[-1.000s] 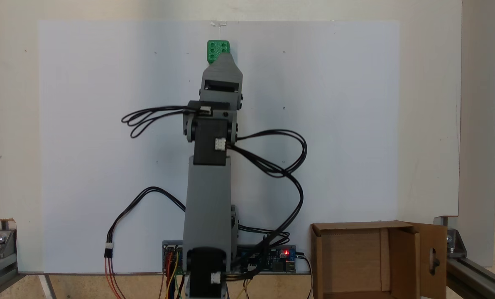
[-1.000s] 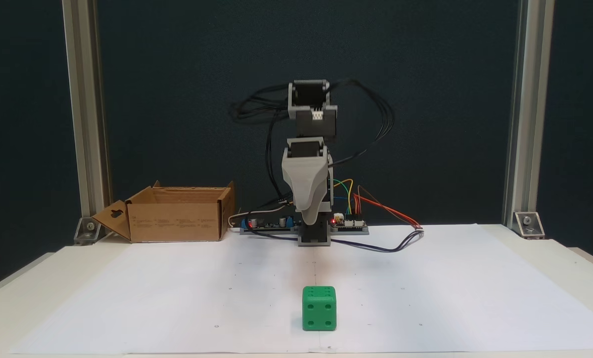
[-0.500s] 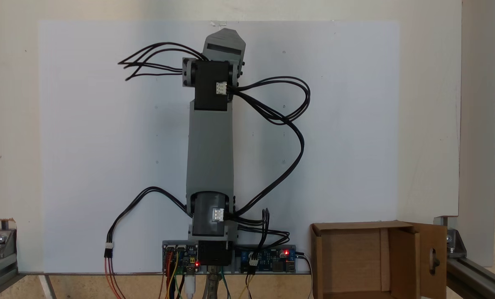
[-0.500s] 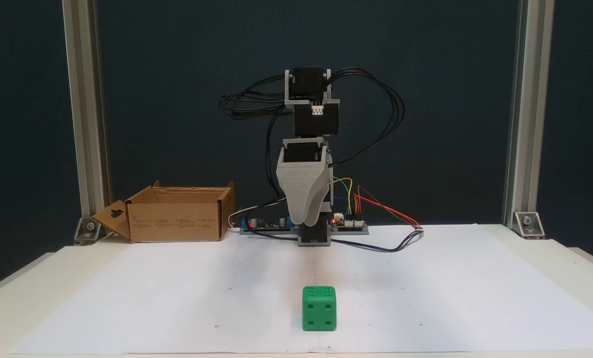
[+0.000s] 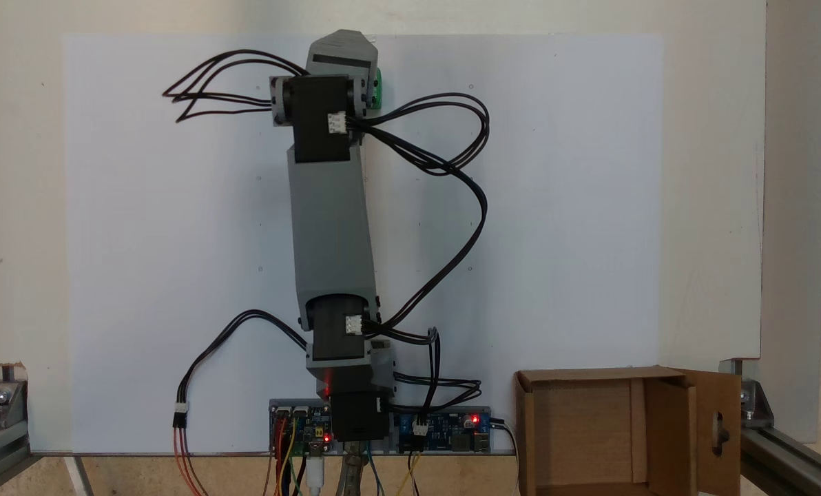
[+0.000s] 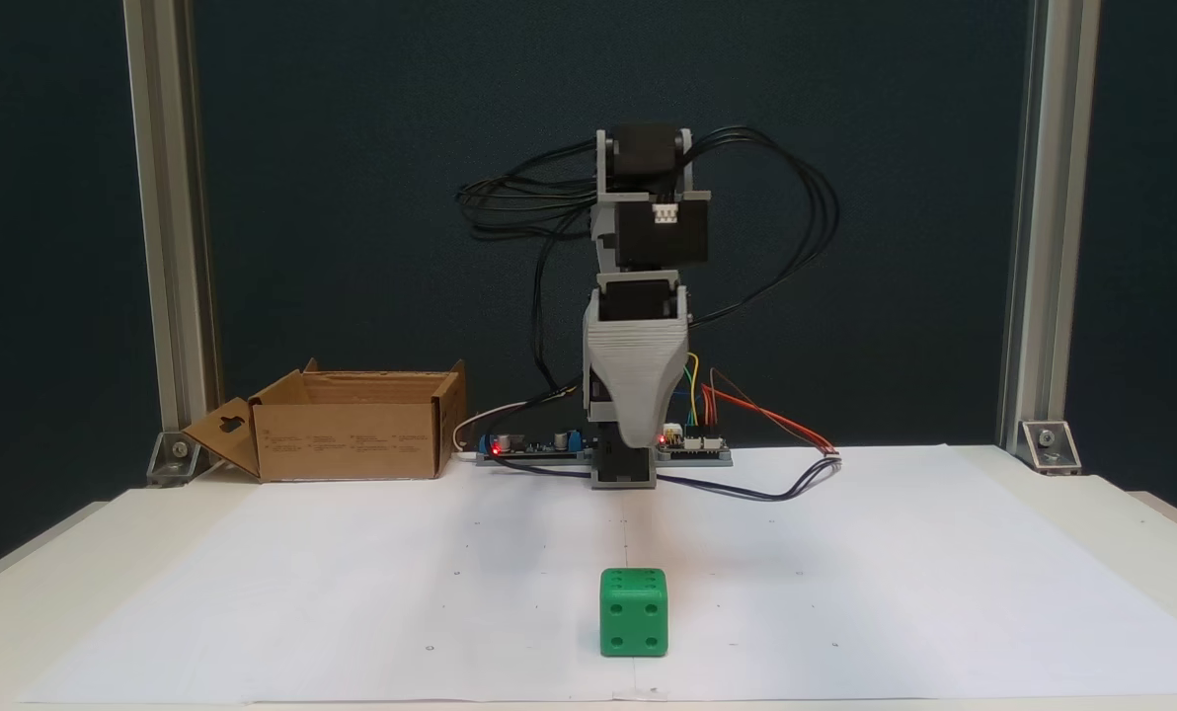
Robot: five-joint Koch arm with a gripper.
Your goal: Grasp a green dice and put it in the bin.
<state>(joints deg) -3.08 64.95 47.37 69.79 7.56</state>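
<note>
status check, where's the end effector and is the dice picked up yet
End effector above the paper, nothing held, jaw state unreadable. Green dice on the paper, ungrasped. Bin open at the table's back edge. Nothing between end effector and dice.

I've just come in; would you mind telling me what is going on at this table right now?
A small grey robot arm is reaching out over a white paper sheet, its gripper pointing down but well above the surface, holding nothing. The green dice sits alone on the sheet, untouched. The bin, an open cardboard box, stands beside the arm's base and looks empty in the top-down fixed view. Nothing has been grasped yet.
</note>
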